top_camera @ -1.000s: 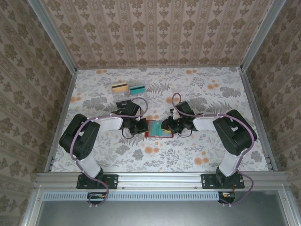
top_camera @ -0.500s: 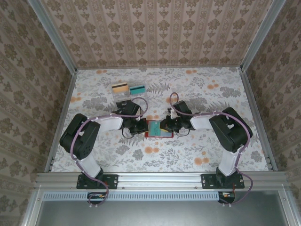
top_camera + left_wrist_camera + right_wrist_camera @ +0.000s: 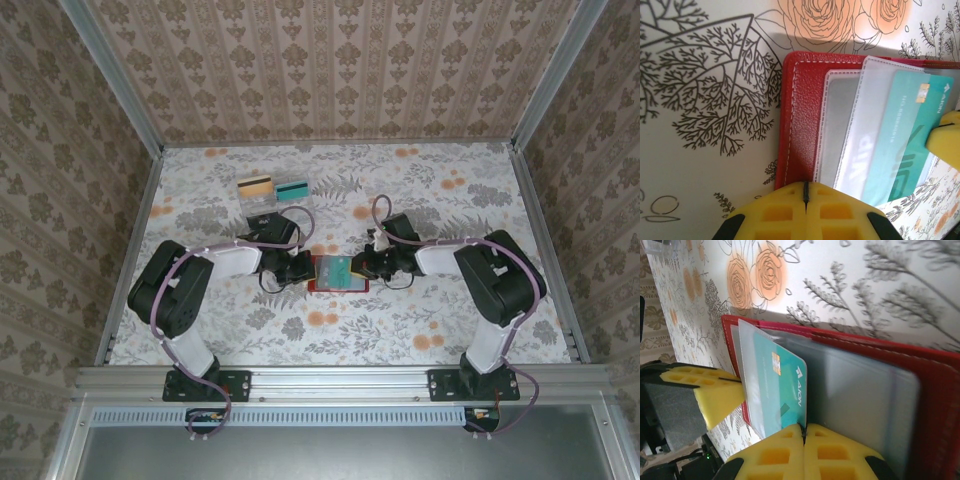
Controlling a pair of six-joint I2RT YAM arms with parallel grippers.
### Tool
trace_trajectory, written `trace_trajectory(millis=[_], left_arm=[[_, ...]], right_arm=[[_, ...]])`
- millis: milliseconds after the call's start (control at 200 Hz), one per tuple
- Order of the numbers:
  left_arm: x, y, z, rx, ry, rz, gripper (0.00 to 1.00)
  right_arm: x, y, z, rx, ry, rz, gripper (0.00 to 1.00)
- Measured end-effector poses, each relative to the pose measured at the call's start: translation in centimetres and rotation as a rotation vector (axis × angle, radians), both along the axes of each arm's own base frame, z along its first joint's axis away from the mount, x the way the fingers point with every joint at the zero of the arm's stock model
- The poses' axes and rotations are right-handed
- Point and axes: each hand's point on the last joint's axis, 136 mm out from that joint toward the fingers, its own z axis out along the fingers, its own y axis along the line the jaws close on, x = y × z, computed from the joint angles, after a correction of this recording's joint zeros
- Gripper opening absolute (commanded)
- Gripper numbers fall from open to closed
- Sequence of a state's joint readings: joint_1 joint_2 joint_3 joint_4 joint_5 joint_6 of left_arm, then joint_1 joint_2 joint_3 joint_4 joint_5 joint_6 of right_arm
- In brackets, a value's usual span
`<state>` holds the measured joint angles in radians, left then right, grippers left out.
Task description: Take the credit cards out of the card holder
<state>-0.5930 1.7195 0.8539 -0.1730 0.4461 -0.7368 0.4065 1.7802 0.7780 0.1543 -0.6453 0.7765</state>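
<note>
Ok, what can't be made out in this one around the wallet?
- Right wrist: whether the shut right jaws pinch the teal card; its lower corner ends at their seam.
- Left wrist: one edge of the card holder, behind the left jaws.
- Top external: print on the tan card, too small.

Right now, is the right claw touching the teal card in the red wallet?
Touching. In the right wrist view, the teal card meets the shut tips of the right gripper at its corner, with no gap.
</note>
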Motion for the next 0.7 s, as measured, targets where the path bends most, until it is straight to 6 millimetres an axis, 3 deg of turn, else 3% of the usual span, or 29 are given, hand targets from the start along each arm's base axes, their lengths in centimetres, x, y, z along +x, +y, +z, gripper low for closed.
trace_trajectory(millis=[580,700], left_arm=[[0.1,0.1,0.1,-0.004,0.004,0.003,0.00],[0.2,0.6,0.3,0.005,0.004,0.021,0.17]], right_arm=[[-0.8,-2.9,2.8,0.014,-0.043,-0.008,0.00],[-0.9,-3.1,3.7,0.020,-0.056,-0.012,0.00]])
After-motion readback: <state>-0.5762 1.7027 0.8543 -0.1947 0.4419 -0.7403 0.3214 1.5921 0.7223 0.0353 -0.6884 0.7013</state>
